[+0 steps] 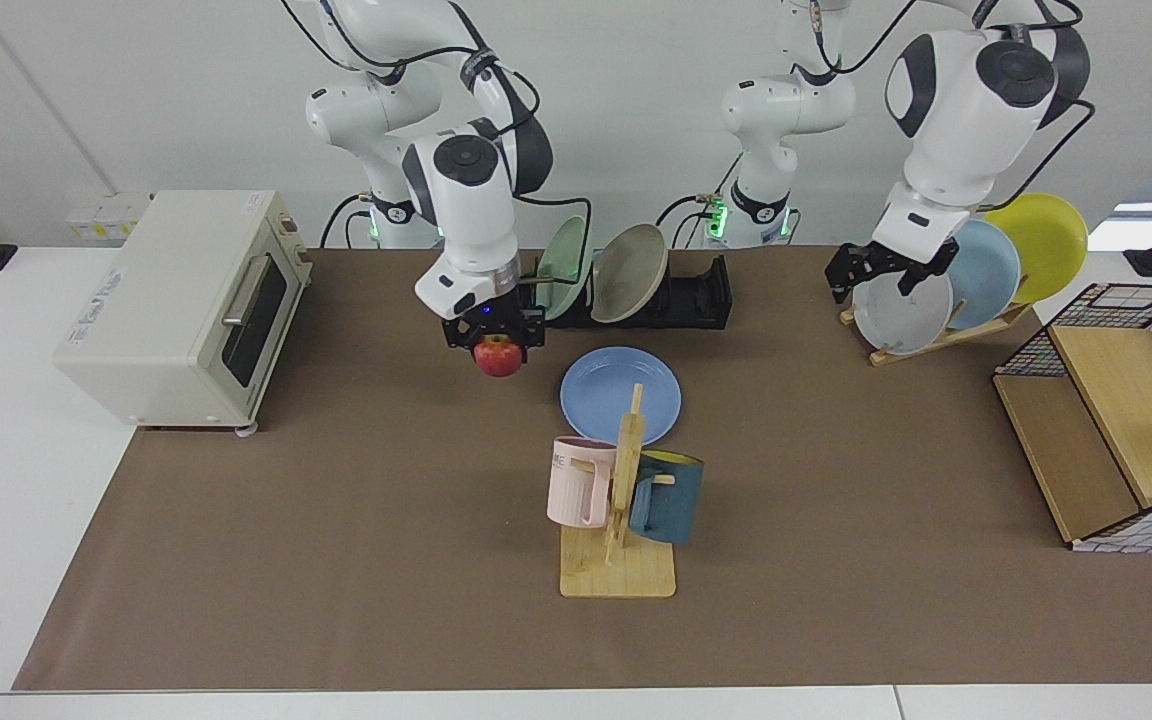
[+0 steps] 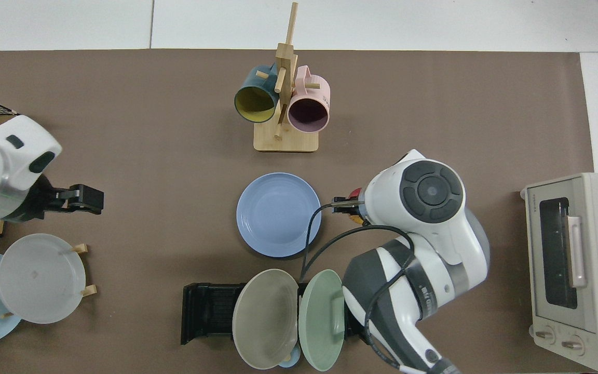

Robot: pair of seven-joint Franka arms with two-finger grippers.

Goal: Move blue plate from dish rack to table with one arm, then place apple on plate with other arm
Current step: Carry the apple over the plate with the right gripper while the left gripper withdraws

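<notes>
Blue plate [image 1: 621,394] flat on counter [image 1: 336,560], just near of dish rack [image 1: 696,300]. Right hand [image 1: 496,345] clamped on apple [image 1: 498,356], raised just left of plate in facing view; plate lies rightward. Left hand [image 1: 886,270] parted, empty, well apart by wooden plate stand [image 1: 946,335]; just risen.

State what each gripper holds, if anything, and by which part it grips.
The right gripper holds the apple by its upper part, fingers on opposite sides. The left gripper, near the grey plate, holds nothing.
</notes>
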